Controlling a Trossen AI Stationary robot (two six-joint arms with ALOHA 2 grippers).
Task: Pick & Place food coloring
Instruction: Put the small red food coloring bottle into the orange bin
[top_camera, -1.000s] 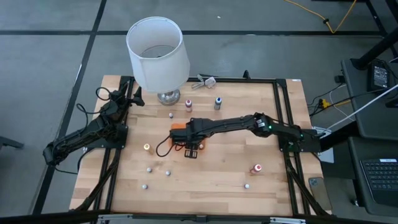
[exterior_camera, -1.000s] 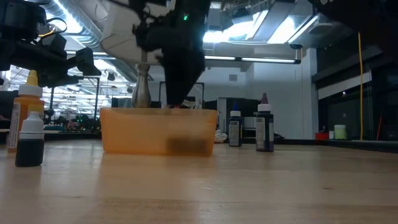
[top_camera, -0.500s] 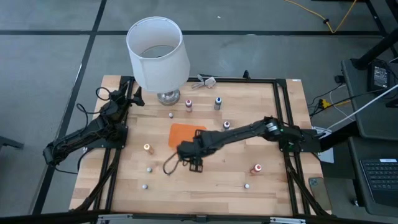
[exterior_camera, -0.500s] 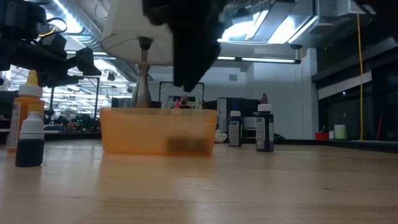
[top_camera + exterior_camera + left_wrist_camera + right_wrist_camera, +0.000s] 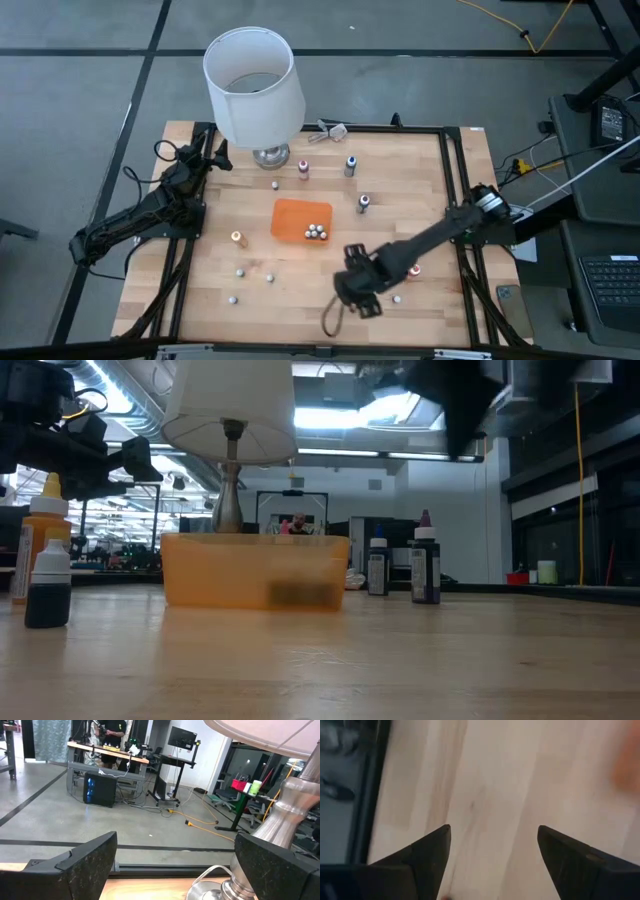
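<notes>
Small food coloring bottles stand scattered on the wooden table [image 5: 330, 190]; five white-capped ones [image 5: 316, 232] sit in the orange tray [image 5: 293, 217]. A red bottle [image 5: 413, 270] and a white-capped one [image 5: 397, 298] stand near my right gripper [image 5: 366, 303]. That gripper hangs open over bare wood near the table's near edge, fingers pointing down [image 5: 492, 847], with nothing between them. My left gripper [image 5: 218, 155] waits open at the far left, beside the lamp base [image 5: 270, 850]. In the low view the tray [image 5: 255, 570] has bottles on both sides [image 5: 45, 575] [image 5: 425, 560].
A big white-shaded lamp [image 5: 253, 85] stands at the table's far left. More bottles stand behind the tray [image 5: 303, 168] [image 5: 350, 163] [image 5: 364, 203] and toward the near left [image 5: 237, 238] [image 5: 232, 298]. A black frame [image 5: 455, 180] runs along the table's edges.
My right gripper has left its place above the orange tray and swung toward the table's near edge and to the right, staying above the table. The five bottles in the tray, which the gripper covered before, now show. The left arm has kept still.
</notes>
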